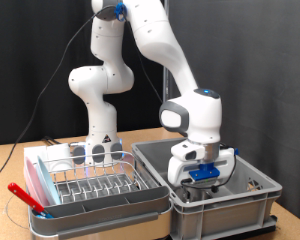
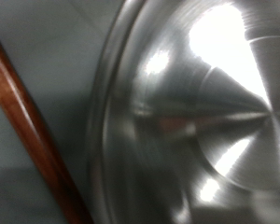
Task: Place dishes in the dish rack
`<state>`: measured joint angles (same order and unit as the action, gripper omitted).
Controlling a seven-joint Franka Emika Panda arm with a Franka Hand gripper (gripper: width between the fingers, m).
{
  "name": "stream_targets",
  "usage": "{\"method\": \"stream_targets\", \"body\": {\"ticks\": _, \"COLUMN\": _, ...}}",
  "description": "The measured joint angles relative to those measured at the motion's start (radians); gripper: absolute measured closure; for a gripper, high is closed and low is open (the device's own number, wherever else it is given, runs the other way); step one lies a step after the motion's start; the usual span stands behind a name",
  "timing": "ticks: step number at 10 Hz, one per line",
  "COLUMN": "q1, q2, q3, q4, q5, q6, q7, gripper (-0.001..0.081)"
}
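Steel fills most of the wrist view: one shiny round bowl [image 2: 205, 121], seen very close, its curved wall streaked with bright glare. Beside it runs one reddish-brown wooden handle or stick [image 2: 28, 131], slanting across a plain grey floor. What the stick belongs to cannot be told.

In the exterior view the gripper [image 1: 202, 176] is lowered into the one grey plastic crate [image 1: 220, 205] on that view's right, its blue-tipped end just below the crate's rim. The bowl itself is mostly hidden there by the hand and the crate wall. Whether the fingers are spread or pinching the bowl cannot be told — neither view shows their tips.

To the crate's left, just beside it, stands the one dish rack [image 1: 95, 185] — a silvery wire grid on a grey tray with a grey front trough. At its far end sit opaque white pieces [image 1: 90, 152], seemingly two, though the count is uncertain. One red-handled utensil [image 1: 28, 198] lies across the rack's near left corner.

Both crate and rack rest on one wooden table [image 1: 10, 165].
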<state>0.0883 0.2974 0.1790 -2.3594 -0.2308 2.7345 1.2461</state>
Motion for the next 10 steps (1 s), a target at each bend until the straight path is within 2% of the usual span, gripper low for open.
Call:
{"method": "stream_targets", "body": {"ticks": 5, "q1": 0.0, "q2": 0.047, "q3": 0.006, "q4": 0.034, "q5": -0.001, "q6": 0.027, "q7": 0.0, "gripper": -0.0005}}
{"method": "stream_targets", "body": {"ticks": 6, "q1": 0.0, "q2": 0.047, "q3": 0.006, "q4": 0.035, "q5": -0.001, "q6": 0.025, "q7": 0.0, "gripper": 0.0109}}
{"method": "stream_targets", "body": {"ticks": 7, "q1": 0.0, "q2": 0.048, "q3": 0.006, "q4": 0.037, "q5": -0.001, "q6": 0.019, "q7": 0.002, "gripper": 0.0109}}
{"method": "stream_targets", "body": {"ticks": 8, "q1": 0.0, "q2": 0.048, "q3": 0.005, "q4": 0.041, "q5": -0.001, "q6": 0.008, "q7": 0.005, "gripper": 0.0292}}
{"method": "stream_targets", "body": {"ticks": 9, "q1": 0.0, "q2": 0.049, "q3": 0.003, "q4": 0.044, "q5": -0.001, "q6": 0.0, "q7": 0.009, "gripper": 0.0429}}
{"method": "stream_targets", "body": {"ticks": 10, "q1": 0.0, "q2": 0.051, "q3": 0.002, "q4": 0.046, "q5": -0.001, "q6": -0.005, "q7": 0.013, "gripper": 0.0429}}
